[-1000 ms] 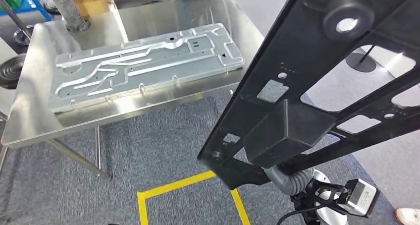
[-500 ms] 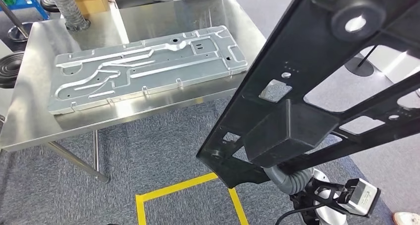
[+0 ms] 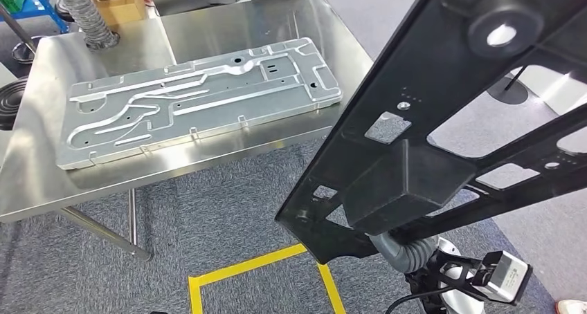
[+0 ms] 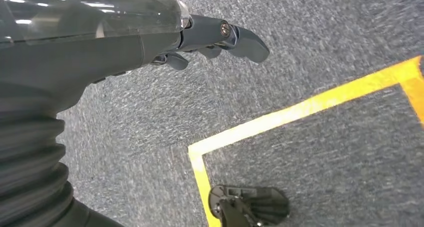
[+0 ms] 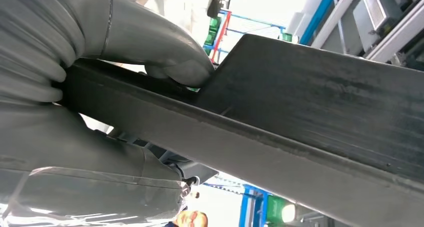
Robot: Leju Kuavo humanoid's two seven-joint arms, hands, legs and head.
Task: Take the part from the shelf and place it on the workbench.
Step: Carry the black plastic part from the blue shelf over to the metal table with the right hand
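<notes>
A long black frame-like part (image 3: 443, 120) with cut-outs and a boxy block slants across the right side of the head view, raised above the floor. My right hand (image 5: 100, 62) grips the edge of the black part (image 5: 300, 117), thumb pressed on one face. In the head view only its grey ribbed wrist (image 3: 401, 252) shows, under the part. The steel workbench (image 3: 41, 182) stands ahead to the left. My left hand (image 4: 210, 37) hangs over the carpet, fingers apart and holding nothing.
A large silver stamped plate (image 3: 201, 99) lies on the workbench top. A ribbed hose (image 3: 83, 16) and a cardboard box (image 3: 118, 3) stand at its far edge. Yellow tape (image 3: 242, 265) marks a square on the grey carpet before the bench.
The whole picture has shifted, so the camera has moved; the workbench now sits slightly further left in view. The black part stays in my right hand's grip.
</notes>
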